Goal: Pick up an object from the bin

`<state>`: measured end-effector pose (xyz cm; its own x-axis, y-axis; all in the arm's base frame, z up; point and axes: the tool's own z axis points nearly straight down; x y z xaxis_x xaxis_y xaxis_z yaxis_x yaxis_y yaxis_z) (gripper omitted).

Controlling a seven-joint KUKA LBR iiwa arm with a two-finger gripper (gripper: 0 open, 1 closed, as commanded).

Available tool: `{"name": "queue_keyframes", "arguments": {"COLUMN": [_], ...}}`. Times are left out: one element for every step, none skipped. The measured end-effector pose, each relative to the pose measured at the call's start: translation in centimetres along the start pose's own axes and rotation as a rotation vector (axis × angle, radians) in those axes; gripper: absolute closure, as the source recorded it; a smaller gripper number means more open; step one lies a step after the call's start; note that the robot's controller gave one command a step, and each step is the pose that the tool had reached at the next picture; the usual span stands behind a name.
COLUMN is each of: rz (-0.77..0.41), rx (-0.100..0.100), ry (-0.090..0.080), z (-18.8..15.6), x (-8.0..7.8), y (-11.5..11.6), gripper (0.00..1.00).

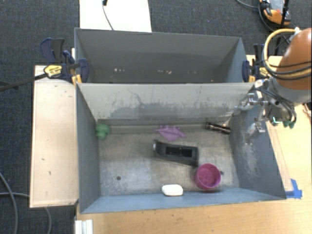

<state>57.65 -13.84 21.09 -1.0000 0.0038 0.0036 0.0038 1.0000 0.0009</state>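
Note:
My gripper (255, 115) hangs over the bin's right wall, above the floor and holding nothing that I can see. Nearest to it lies a small dark stick-shaped thing with a metal tip (217, 126), at the foot of the back wall on the right. A round magenta cup-like thing (208, 175) rests near the front right. A black tape-dispenser-shaped block (175, 152) lies in the middle of the floor.
A crumpled purple thing (170, 131) lies behind the black block. A small green thing (102, 130) sits in the back left corner, and a white oval (172, 190) lies against the front wall. The arm with its orange cover and cables stands right of the bin.

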Motion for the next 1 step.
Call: {"name": "queue_keyframes", "arguments": {"rz": [-0.003], "rx": [0.002], "ry": [-0.008], "z": [-0.43], "x": [-0.17], "y": [0.04], "gripper": [0.0]}}
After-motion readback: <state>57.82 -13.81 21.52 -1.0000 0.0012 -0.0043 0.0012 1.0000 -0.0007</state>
